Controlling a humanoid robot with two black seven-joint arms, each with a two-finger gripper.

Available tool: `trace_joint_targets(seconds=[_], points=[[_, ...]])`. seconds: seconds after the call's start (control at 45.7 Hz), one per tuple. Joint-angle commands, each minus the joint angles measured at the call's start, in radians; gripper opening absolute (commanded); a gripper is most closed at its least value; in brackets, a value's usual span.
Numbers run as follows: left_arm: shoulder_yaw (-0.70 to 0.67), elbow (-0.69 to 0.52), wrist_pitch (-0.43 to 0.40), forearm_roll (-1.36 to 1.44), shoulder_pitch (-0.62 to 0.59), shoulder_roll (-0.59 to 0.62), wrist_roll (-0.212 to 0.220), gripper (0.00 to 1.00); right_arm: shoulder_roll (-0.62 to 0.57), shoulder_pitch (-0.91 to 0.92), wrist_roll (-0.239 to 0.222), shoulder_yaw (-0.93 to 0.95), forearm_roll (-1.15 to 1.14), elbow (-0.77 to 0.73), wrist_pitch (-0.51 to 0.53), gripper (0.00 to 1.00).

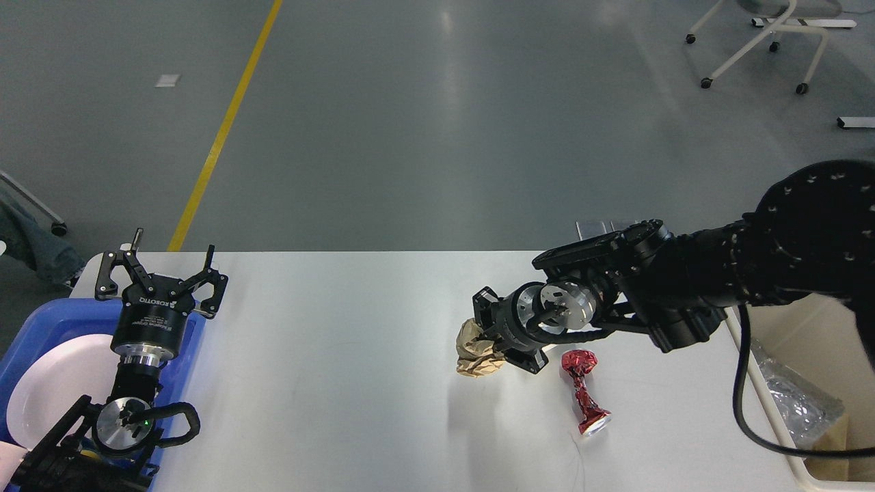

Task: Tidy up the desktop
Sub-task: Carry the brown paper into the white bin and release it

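- Now, right gripper [487, 326]: holding the crumpled brown paper ball [476, 350] up off the table.
- Left gripper [164, 273]: fingers spread wide, holding nothing, poised over the far-left corner above the blue tray [41, 328], which carries a white plate [61, 383].
- Crushed red can [583, 393] lies on its side just beside my right wrist, apart from the paper ball.
- Desktop [328, 355]: white, broad, bare through the middle; the can sits right of centre.
- Cream bin [786, 383] stands off the right edge, with crumpled clear plastic inside.
- Risk: paper is light and springy; a shallow pinch could let it slip out on the way.
- Risk: swinging toward the bin, my wrist or cable may clip the can and roll it off the edge.
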Motion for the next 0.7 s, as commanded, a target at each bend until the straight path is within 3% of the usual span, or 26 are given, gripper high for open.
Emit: trace_joint_targets(seconds=[0.0,0.153,0.328,0.504,0.679], points=[[0.0,0.0,0.0,0.0,0.0,0.0,0.0,0.96,-0.022,0.227,0.006,-0.102,-0.003,0.181,0.073,0.0],[0.0,0.0,0.0,0.0,0.0,0.0,0.0,0.96,-0.083,0.468,0.006,-0.209,-0.029,0.29,0.277,0.0],[0.0,0.0,0.0,0.0,0.0,0.0,0.0,0.96,-0.143,0.689,0.009,-0.277,-0.239,0.386,0.499,0.0],[0.0,0.0,0.0,0.0,0.0,0.0,0.0,0.96,-0.178,0.824,0.009,-0.277,-0.413,0.503,0.596,0.0],[0.0,0.0,0.0,0.0,0.0,0.0,0.0,0.96,-0.186,0.835,0.009,-0.282,-0.424,0.514,0.601,0.0]])
